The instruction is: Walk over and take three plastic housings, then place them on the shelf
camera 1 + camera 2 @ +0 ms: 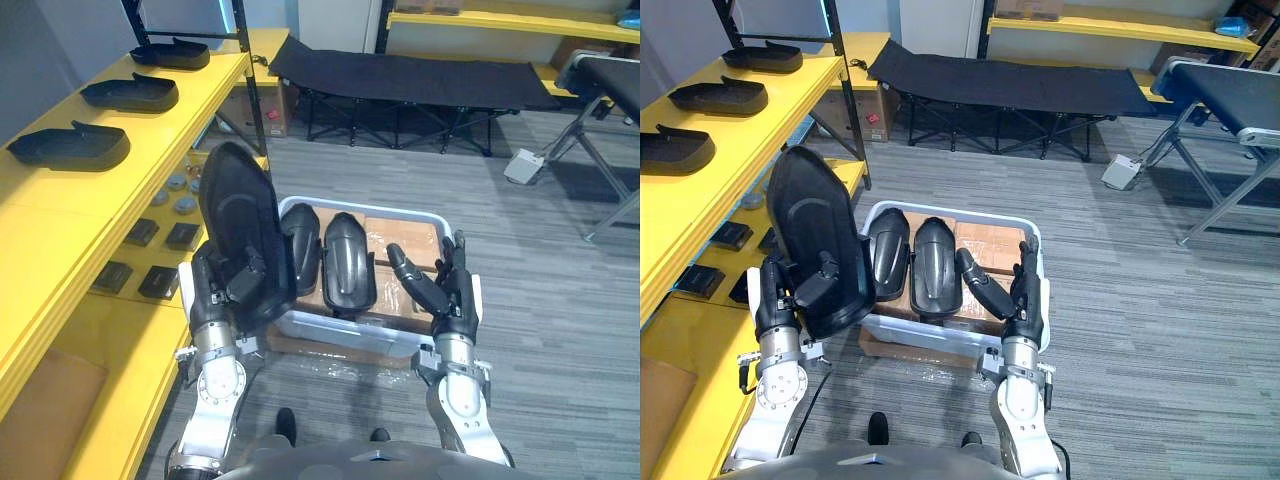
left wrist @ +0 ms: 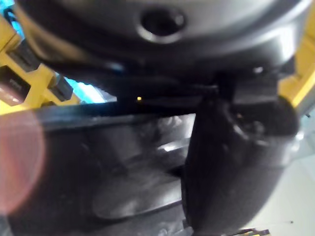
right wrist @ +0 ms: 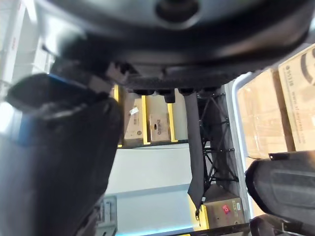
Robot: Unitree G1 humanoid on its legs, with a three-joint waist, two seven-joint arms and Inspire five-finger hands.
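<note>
The left hand [image 1: 222, 288] grips a black housing [image 1: 238, 205] upright, thumb curled against it. The right hand [image 1: 452, 290] hangs open, fingers straight, over a white bin [image 1: 370, 209] with two more housings [image 1: 348, 262].

yellow shelf [image 1: 175, 125]: three black housings [image 1: 130, 92] (in a row) | floor [image 1: 520, 300]: white bin [image 1: 432, 216]
</note>
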